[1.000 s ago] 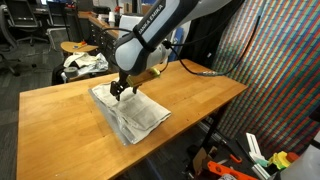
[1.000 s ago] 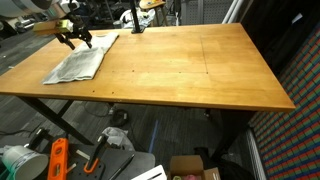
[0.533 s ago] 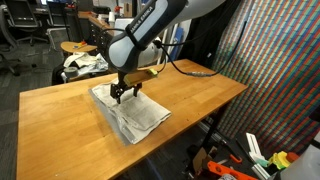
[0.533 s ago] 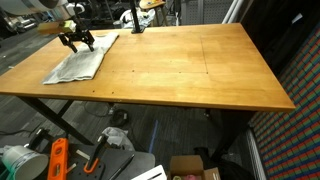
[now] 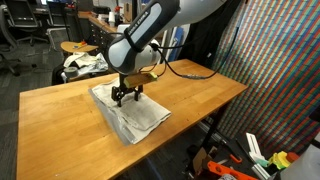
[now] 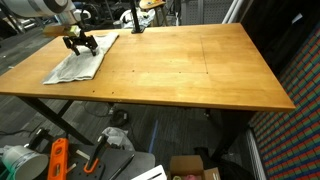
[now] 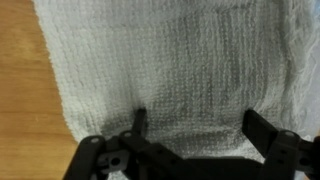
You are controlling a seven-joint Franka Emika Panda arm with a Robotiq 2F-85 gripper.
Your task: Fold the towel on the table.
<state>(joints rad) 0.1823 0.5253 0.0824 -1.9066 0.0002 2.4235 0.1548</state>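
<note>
A wooden table [image 5: 60,110] fills the scene. The towel [image 5: 135,115] lies near one end of it, roughly flat but wrinkled, seemingly layered along one edge. The gripper [image 5: 126,97] hovers just over the towel's edge, jaws spread wide, holding nothing. Folding looks unfinished; a grasp likely comes next.

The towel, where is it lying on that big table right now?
In an exterior view the towel lies spread flat near one end of the table, directly beneath the open gripper.
</note>
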